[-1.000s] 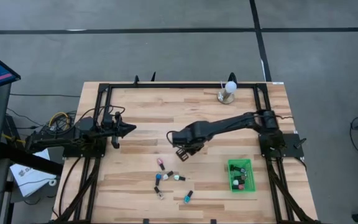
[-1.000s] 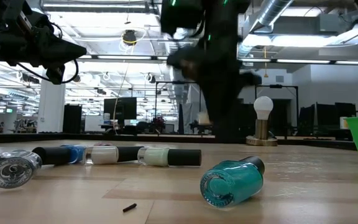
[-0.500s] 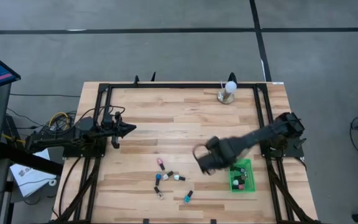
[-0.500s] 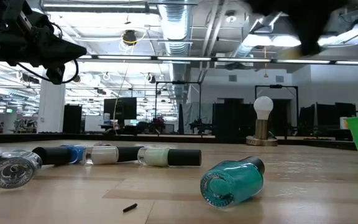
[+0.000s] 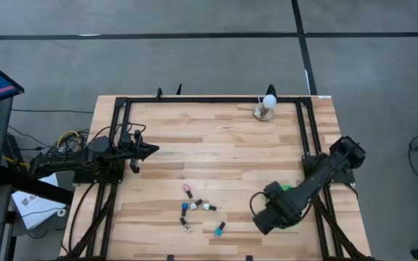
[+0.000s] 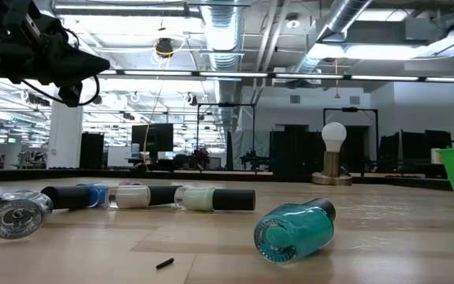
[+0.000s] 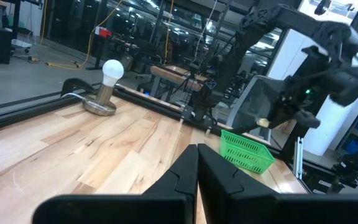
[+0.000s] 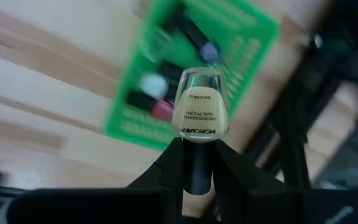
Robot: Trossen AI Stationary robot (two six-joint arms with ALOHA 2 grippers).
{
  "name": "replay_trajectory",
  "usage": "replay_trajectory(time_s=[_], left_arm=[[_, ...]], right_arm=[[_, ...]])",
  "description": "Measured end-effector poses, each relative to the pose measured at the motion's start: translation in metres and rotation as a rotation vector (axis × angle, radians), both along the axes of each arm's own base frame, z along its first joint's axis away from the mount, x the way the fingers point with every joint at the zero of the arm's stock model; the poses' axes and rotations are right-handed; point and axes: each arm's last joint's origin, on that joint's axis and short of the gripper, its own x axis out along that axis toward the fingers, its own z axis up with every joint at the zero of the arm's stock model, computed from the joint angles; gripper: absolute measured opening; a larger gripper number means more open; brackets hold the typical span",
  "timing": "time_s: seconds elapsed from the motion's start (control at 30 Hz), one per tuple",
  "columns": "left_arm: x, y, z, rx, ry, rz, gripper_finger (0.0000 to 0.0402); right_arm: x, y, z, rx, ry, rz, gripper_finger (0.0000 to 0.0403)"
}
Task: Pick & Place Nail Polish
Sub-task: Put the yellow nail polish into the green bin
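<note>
My right gripper (image 5: 267, 214) hangs above the left part of the green basket (image 5: 287, 188) at the table's near right. It is shut on a pale cream nail polish bottle (image 8: 199, 109). The basket (image 8: 253, 37) below holds several bottles (image 8: 160, 107). More bottles lie on their sides on the table: a pink one (image 5: 188, 191), a small cluster (image 5: 196, 206) and a teal one (image 5: 219, 230), which also shows in the low view (image 6: 294, 229). My left gripper (image 5: 153, 151) waits shut and empty above the table's left side. My right gripper pinches the bottle's dark cap (image 8: 197, 163) between its two fingers (image 8: 168, 167). The cap lies along the fingers and the pale body sticks out past the fingertips. The fingers point down toward the basket. The bottle is lifted clear above it.
A white bulb on a round metal base (image 5: 265, 107) stands at the far right of the table. A black frame rail (image 5: 307, 138) runs along the table's right side beside the basket. Bare wood lies between the loose bottles and the basket.
My right gripper has swung from the table's middle toward the near right edge, carrying the cream bottle, and now hangs over the green basket. It has left the low view. The loose bottles and my left gripper have kept still.
</note>
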Motion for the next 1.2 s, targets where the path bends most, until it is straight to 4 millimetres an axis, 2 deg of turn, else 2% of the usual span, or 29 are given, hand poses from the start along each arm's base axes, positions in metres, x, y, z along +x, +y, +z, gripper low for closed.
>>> replay_trajectory(time_s=[0.13, 0.3, 0.5, 1.2], left_arm=[[0.0, 0.0, 0.0, 0.0, 0.0, 0.0, 0.0001], [0.0, 0.0, 0.0, 0.0, 0.0, 0.0, 0.0001], [0.0, 0.0, 0.0, 0.0, 0.0, 0.0, 0.0001], [0.0, 0.0, 0.0, 0.0, 0.0, 0.0, 0.0001]], right_arm=[[-0.008, 0.0, -0.017, 0.078, -0.023, -0.01, 0.0047], [-0.011, -0.01, -0.046, 0.14, -0.112, -0.072, 0.0047], [-0.018, -0.022, -0.077, 0.158, -0.136, -0.126, 0.0047], [-0.005, -0.046, -0.097, 0.088, -0.072, -0.234, 0.0047]])
